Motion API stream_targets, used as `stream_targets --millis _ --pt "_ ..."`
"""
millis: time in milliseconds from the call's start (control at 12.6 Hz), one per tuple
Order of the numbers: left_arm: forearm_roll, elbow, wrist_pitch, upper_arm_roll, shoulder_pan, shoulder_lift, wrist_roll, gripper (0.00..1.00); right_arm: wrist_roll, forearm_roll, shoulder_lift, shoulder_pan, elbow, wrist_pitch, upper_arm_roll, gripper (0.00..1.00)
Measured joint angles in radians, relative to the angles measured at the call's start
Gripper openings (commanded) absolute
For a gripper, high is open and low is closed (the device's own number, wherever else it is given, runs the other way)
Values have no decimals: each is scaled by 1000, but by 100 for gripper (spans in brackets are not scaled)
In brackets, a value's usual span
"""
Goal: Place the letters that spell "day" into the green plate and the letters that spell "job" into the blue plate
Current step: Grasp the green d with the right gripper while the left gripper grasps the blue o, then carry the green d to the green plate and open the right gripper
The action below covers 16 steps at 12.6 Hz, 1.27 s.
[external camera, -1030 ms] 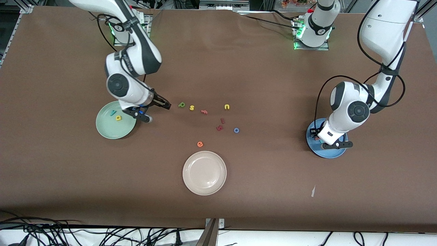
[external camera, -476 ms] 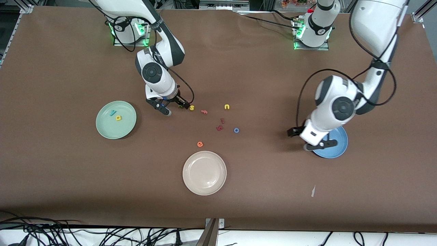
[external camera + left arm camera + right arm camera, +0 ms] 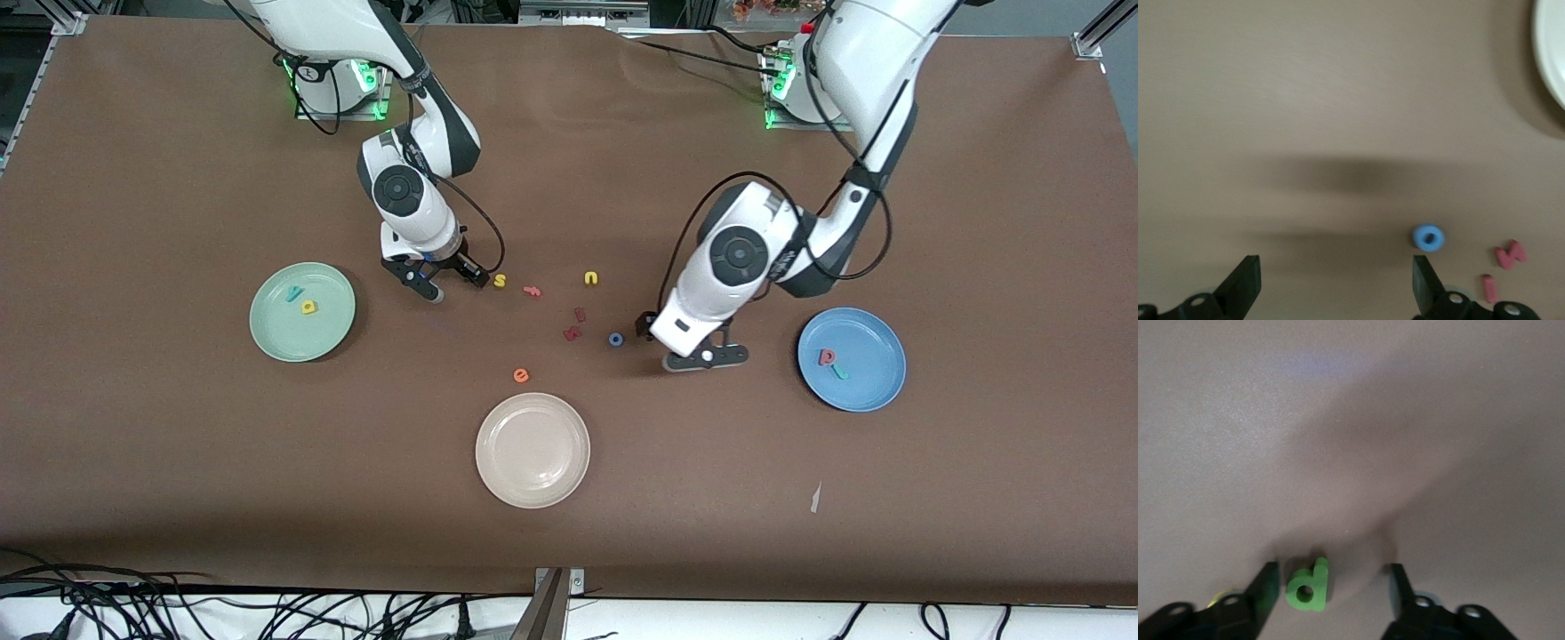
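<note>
On the pale mint-green plate [image 3: 302, 311] lie the teal "y" and yellow "a"; right gripper [image 3: 1331, 590] brackets the dark green foam "d" [image 3: 1308, 587], fingers apart. Blue plate [image 3: 852, 359] holds seemingly two letters; left gripper [image 3: 1335, 293], open, nears the blue foam ring "o" [image 3: 1429, 237].

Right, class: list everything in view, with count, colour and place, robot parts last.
green plate: 1, toward right arm's end
teal y, yellow a: 1 each, in green plate
blue plate: 1, toward left arm's end
pink letter, teal j: 1 each, in blue plate
cream plate: 1, nearest the camera
green d: 1, on table
yellow s, yellow u, red f, blue o, orange e: 1 each, mid-table
dark red letters: 2, mid-table
left hand: 1, open, beside blue o
right hand: 1, open, around green d
</note>
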Motion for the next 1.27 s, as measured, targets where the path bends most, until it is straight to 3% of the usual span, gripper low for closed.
stream_targets --millis 396,713,1110,1268 --pt "0 116 1 3 -79 139 -7 96 0 0 0 7 0 2 0 46" --pt "0 183 1 20 -115 199 -6 85 1 0 -2 13 1 3 0 17" --pt "0 192 1 72 -169 215 -6 63 -20 -4 -22 15 9 -17 -8 15" --pt "0 192 0 74 -171 215 -6 55 -107 -6 -71 16 41 -144 -67 15"
